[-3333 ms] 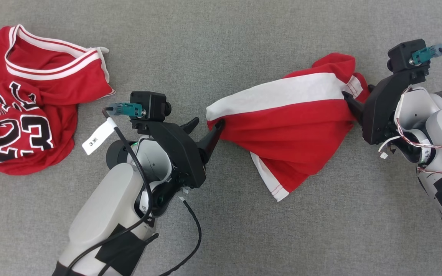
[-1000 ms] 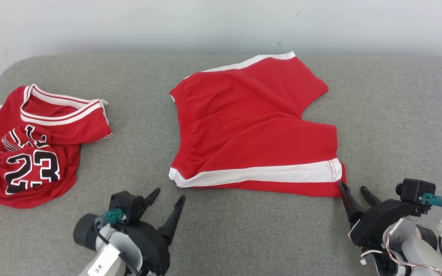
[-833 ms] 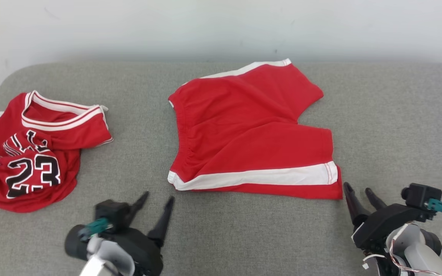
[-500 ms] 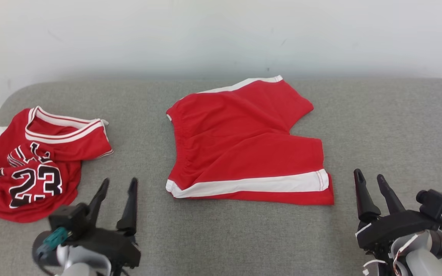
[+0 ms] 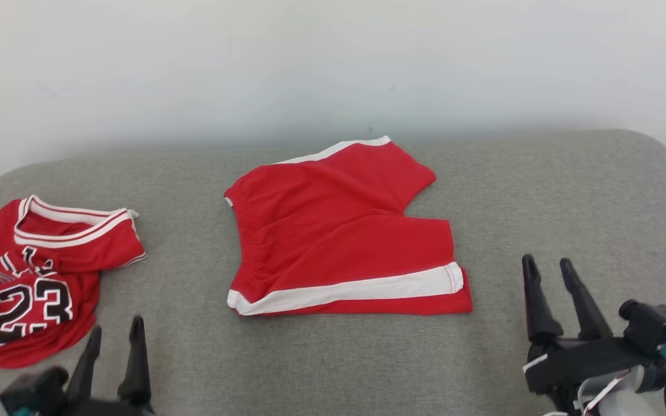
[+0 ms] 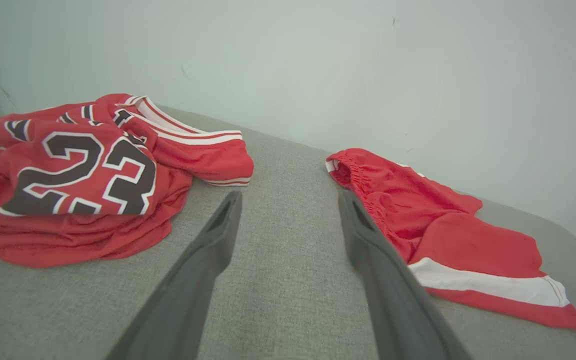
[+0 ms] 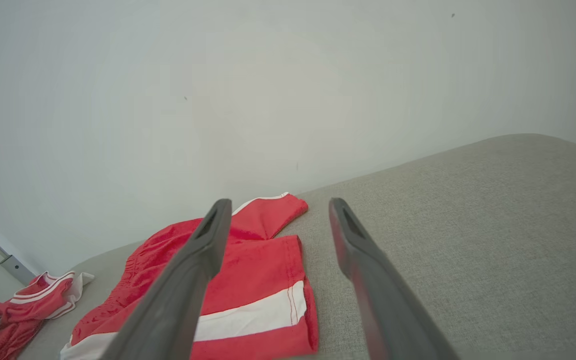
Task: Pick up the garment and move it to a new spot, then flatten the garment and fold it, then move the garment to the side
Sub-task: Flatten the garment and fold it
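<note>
Shorts, red with white side stripes, lie spread out near the middle of the grey fabric-covered worktop. The waistband faces the robot's left and both leg openings face its right. One white stripe runs along the near edge, the other along the far edge by the wall. Light wrinkling shows beside the waistband, and no fold has been made.

Left hand: fingers spread apart and empty. It sits at the near left, clear of the shorts, facing the bare cloth between them and a crumpled red jersey numbered 23.

Right hand: fingers spread apart and empty. It sits at the near right, close to the shorts' near right corner but not touching it.
</note>
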Tool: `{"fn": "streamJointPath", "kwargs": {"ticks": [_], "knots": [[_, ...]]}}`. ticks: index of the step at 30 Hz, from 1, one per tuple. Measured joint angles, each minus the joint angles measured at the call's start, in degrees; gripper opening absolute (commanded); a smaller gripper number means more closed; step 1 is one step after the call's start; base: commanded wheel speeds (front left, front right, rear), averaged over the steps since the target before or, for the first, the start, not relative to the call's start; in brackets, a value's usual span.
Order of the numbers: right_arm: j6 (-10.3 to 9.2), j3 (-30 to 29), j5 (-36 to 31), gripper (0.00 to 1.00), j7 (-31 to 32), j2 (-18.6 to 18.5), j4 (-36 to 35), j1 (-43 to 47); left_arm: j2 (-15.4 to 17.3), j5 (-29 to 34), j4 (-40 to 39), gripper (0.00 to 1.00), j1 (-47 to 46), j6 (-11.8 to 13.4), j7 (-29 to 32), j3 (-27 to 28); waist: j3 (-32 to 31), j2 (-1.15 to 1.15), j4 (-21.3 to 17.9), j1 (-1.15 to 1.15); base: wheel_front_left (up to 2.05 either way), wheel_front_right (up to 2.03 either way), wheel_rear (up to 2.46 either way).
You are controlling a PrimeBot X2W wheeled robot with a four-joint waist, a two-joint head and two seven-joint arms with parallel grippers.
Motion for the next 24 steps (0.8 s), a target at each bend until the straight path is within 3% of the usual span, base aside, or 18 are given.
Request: {"fn": "streamJointPath", "kwargs": {"ticks": [8,24], "knots": [[0.00,1.0,-0.9,1.00,0.0,0.2,-1.3,2.6,2.7,0.5,-2.8,1.00,6.2,0.0,3.6,-1.0,-0.1,0.00,-2.7,0.00,0.00,0.00,0.00],[-0.10,0.4,-1.0,1.00,0.0,0.0,-1.8,3.6,2.0,1.0,-8.6,1.00,6.2,0.1,8.4,-0.9,1.4,0.00,-3.6,0.01,0.00,0.00,0.00]]}}
